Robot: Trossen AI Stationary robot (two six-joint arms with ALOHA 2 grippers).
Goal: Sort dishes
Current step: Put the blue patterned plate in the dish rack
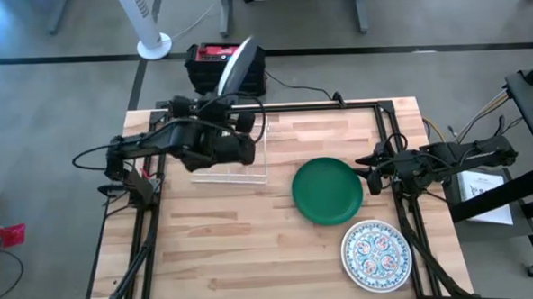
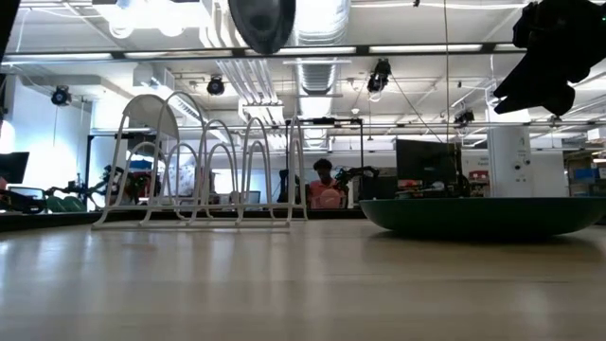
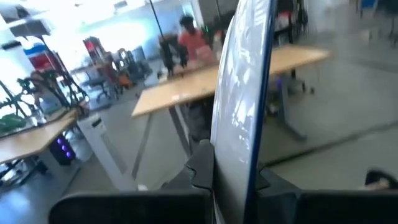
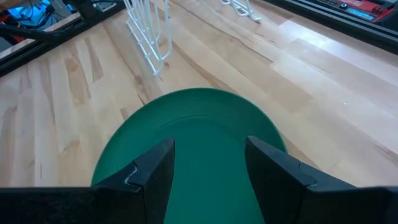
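My left gripper (image 1: 223, 99) is raised over the far end of the white wire rack (image 1: 232, 160) and is shut on a dark blue-rimmed plate (image 1: 237, 64). That plate stands on edge, and its lower rim (image 2: 263, 21) shows high above the rack (image 2: 204, 166) in the low view. A green plate (image 1: 328, 190) lies flat on the table right of the rack. A floral plate (image 1: 375, 253) lies near the table's near right corner. My right gripper (image 1: 369, 173) is open and hovers above the green plate's (image 4: 193, 130) right rim without touching it. My left gripper pinches the blue-rimmed plate at its rim (image 3: 239, 155) between the two fingers (image 3: 200, 167), one finger on each face. The plate is lifted clear and stands on edge, rising past the fingers.
The rack's wire loops (image 2: 246, 156) stand upright with open slots between them. Bare wood lies on the near left part of the table (image 1: 217, 251). A black and red box (image 1: 218, 61) sits just past the far edge. A person (image 2: 325, 185) is in the room beyond.
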